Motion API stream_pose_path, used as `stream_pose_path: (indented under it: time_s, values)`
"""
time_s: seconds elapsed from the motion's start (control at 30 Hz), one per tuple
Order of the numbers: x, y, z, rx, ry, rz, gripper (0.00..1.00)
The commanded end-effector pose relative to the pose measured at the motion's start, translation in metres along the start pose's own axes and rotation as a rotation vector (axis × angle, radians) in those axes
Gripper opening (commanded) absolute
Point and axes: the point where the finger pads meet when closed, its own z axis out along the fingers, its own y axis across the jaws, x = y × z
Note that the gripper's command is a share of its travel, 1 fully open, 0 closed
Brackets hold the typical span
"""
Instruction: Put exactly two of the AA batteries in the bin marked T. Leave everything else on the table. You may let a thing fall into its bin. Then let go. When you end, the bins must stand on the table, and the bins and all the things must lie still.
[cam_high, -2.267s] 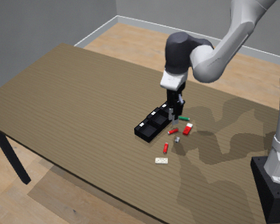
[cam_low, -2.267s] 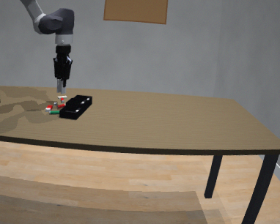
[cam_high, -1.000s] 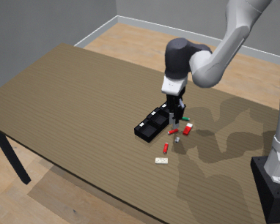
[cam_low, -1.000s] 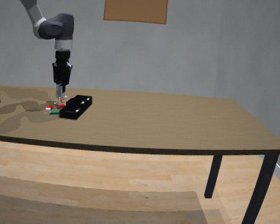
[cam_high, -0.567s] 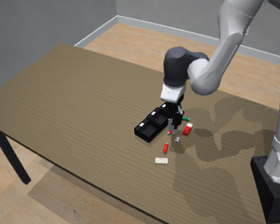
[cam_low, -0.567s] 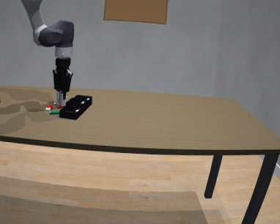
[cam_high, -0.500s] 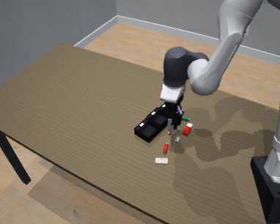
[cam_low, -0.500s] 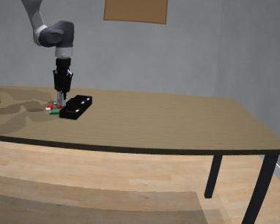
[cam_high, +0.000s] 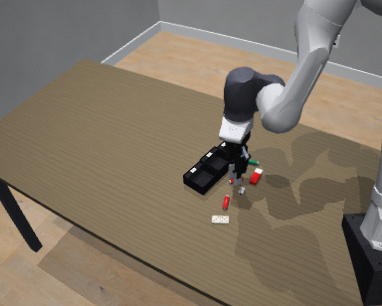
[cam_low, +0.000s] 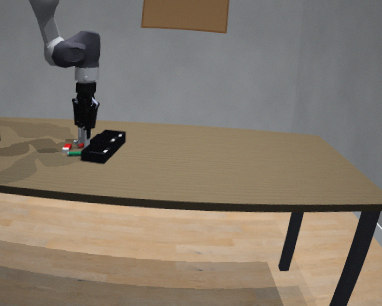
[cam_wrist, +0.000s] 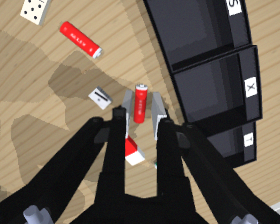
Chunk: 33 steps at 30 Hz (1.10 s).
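my gripper (cam_wrist: 142, 101) stands narrow and empty, straddling a battery (cam_wrist: 141, 102) on the desk (cam_wrist: 75, 85) so it can close.

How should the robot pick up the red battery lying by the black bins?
From straight above, pinching the middle of its long round sides. The red AA battery lies flat on the table, and the gripper already hangs over it, one finger either side, not shut on it.
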Motion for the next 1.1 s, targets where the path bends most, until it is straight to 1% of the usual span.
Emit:
stream_pose_path:
  time_s: [0.0,0.47,0.5,1.07]
  values:
    - [-0.0004,-0.0002,0.0007,-0.002,0.003,0.009,0.17]
    - [-0.0019,-0.0009,0.0007,-0.002,0.003,0.009,0.17]
    - [-0.0019,-0.0009,0.0007,-0.002,0.003,0.009,0.05]
    - [-0.0019,-0.0009,0.0007,-0.002,0.003,0.009,0.05]
